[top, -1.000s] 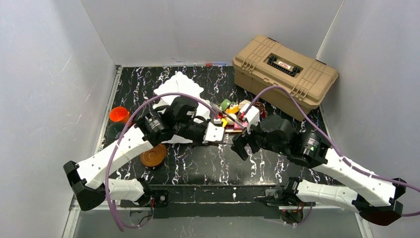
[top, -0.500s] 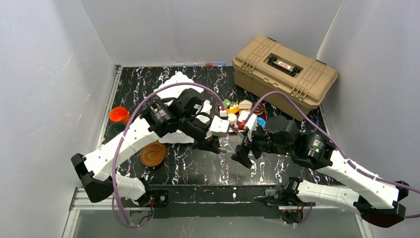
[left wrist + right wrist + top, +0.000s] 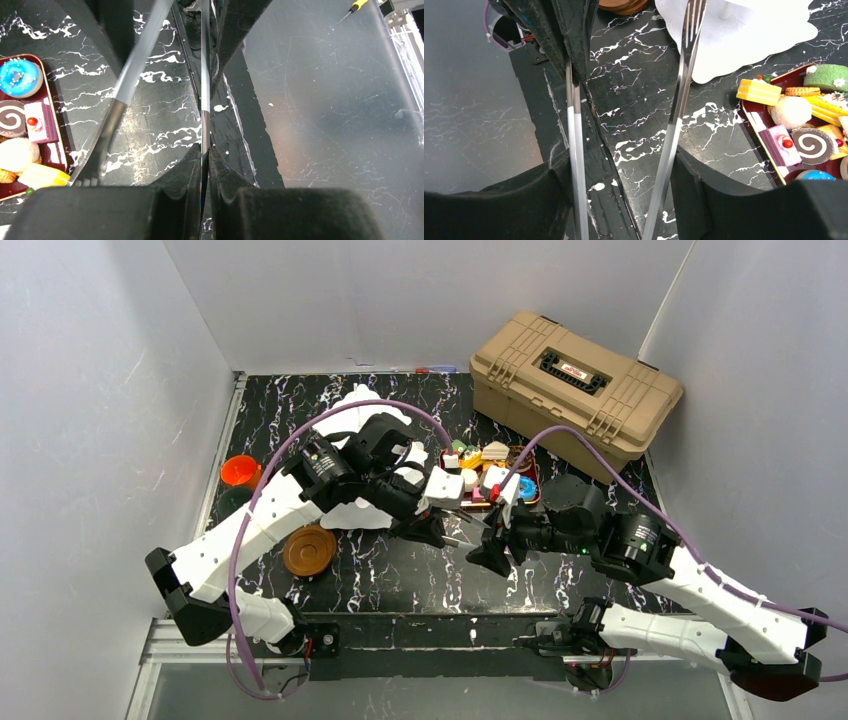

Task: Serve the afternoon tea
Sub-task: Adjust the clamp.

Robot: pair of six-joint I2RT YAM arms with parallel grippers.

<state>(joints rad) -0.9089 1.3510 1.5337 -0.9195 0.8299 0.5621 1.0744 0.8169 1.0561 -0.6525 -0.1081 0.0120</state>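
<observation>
Metal tongs [image 3: 462, 523] hang between my two grippers over the table's front middle. My left gripper [image 3: 204, 149] is shut on one tongs arm [image 3: 202, 100], seen edge-on. My right gripper [image 3: 619, 160] spans both tongs arms [image 3: 674, 130], with a finger beside each. Toy pastries fill a dark red tray [image 3: 490, 465]; a blue donut [image 3: 20, 80] and a swirl cake [image 3: 811, 142] lie in it. The white tiered stand [image 3: 360, 405] is partly hidden behind my left arm. An orange cup [image 3: 240, 470], a dark cup [image 3: 232, 502] and brown saucers [image 3: 309, 550] sit at the left.
A tan toolbox [image 3: 575, 390] stands at the back right, just behind the tray. White walls close in on the left, back and right. The stand's bottom plate [image 3: 744, 30] lies close beyond the tongs' forked tip [image 3: 691, 20].
My left gripper has carried the tongs from over the tray toward the front. My right gripper's jaws have narrowed around both tongs arms.
</observation>
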